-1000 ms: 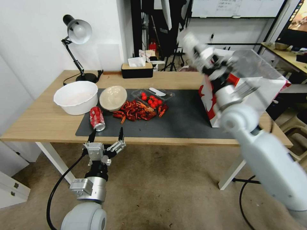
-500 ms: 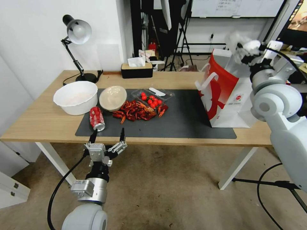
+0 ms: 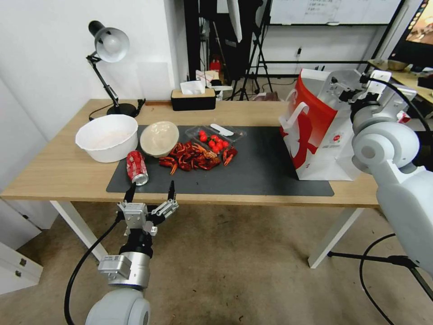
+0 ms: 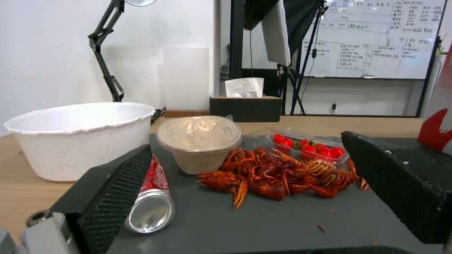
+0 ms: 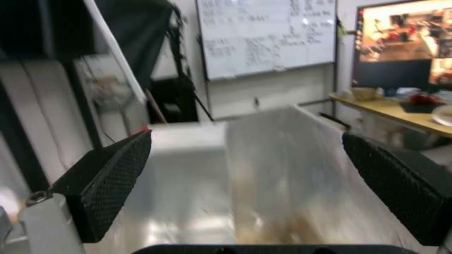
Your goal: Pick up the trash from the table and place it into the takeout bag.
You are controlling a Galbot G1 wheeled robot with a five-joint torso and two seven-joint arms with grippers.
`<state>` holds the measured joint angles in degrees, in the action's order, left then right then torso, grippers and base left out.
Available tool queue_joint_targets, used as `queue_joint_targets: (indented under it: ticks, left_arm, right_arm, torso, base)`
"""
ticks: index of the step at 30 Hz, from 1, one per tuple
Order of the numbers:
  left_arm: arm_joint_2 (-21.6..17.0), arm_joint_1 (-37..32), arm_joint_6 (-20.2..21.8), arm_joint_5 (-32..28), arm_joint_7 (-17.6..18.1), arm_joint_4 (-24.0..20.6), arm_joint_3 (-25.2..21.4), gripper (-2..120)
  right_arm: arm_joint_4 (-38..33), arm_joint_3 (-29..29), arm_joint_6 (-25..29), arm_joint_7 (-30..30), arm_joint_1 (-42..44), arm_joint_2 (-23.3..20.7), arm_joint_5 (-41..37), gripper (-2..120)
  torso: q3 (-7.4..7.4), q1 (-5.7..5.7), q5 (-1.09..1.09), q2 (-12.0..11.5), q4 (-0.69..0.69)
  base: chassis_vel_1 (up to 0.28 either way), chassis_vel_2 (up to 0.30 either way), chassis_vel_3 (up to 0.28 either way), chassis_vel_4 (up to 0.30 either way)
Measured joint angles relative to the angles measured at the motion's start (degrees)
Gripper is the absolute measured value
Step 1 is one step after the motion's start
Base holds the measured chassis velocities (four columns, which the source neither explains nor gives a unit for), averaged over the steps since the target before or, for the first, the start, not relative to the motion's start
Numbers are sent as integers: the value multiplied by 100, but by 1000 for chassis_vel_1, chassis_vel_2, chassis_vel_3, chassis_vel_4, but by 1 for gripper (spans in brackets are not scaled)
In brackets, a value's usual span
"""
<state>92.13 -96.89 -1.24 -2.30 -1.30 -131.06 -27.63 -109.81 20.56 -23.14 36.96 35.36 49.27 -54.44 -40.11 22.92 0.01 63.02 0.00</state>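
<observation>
A red soda can (image 3: 136,167) (image 4: 153,201) lies on its side on the dark mat (image 3: 261,167) near the table's (image 3: 58,171) front left. Behind it a beige round bowl (image 3: 159,137) (image 4: 198,143) stands upright. My left gripper (image 3: 151,192) (image 4: 245,141) hangs open just in front of the table edge, facing the can. The takeout bag (image 3: 324,131) stands upright at the mat's right end. My right gripper (image 3: 345,88) (image 5: 245,141) is open over the bag's mouth, with the silvery lining (image 5: 282,169) between its fingers and nothing held.
A big white bowl (image 3: 107,136) stands left of the mat. Red crayfish (image 3: 194,157) and a clear tray of cherry tomatoes (image 3: 215,135) lie mid-mat. A desk lamp (image 3: 108,45) and a tissue box (image 3: 193,98) stand along the back edge.
My right arm has swung from in front of the bag to its right side, and its gripper has come down to the bag's open top. The left arm has not moved.
</observation>
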Motion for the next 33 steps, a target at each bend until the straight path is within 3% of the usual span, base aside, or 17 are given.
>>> queue_joint_targets:
  ticks: [4, 7, 11, 18, 20, 24, 27, 29, 33]
  left_arm:
    - [0, 8, 8, -7, 0, 0, -8, 100]
    - [0, 15, 8, -19, 1, 11, -12, 100]
    - [0, 24, 8, -23, 1, 33, -14, 100]
    - [1, 49, 6, -34, 1, 106, -16, 100]
    - [-1, 51, 5, -35, 2, 115, -16, 100]
    - [0, 60, -14, -46, 4, 169, -25, 100]
    - [-1, 61, -21, -51, 6, 178, -27, 100]
    - [-3, 66, -28, -76, 8, 204, -33, 100]
    - [-15, 79, -29, -85, 9, 227, -33, 100]
  right_arm:
    - [-263, 182, 556, -466, 108, -127, -299, 100]
    - [-600, 323, 1286, -1172, 446, -273, -429, 100]
    - [-918, 391, 1756, -1723, 910, -334, -325, 100]
    - [-1682, 320, 2586, -2662, 2422, -200, 1082, 100]
    - [-1731, 314, 2642, -2691, 2567, -168, 1260, 100]
    - [-1965, 342, 3026, -2733, 3712, 157, 2336, 100]
    - [-2016, 358, 3095, -2686, 4004, 274, 2556, 100]
    - [-2066, 377, 3354, -2534, 4821, 655, 3220, 100]
    - [-1907, 336, 3640, -2337, 5362, 1003, 3725, 100]
  torso:
    - [0, 0, -1, 0, 1]
    - [0, 0, -2, 0, 0]
    - [0, 0, -2, 0, -1]
    - [1, -1, -1, 1, 0]
    - [1, -1, 0, 0, 0]
    - [1, -1, 0, 0, 0]
    - [1, -1, 0, 0, -1]
    - [1, -1, -2, 1, -1]
    - [1, -1, -1, 1, 0]
  base:
    - [0, 0, 0, 0]
    - [0, 0, 0, 0]
    - [0, 0, 0, 0]
    - [0, 0, 0, 0]
    - [0, 0, 0, 0]
    - [0, 0, 0, 0]
    - [0, 0, 0, 0]
    - [0, 0, 0, 0]
    - [0, 0, 0, 0]
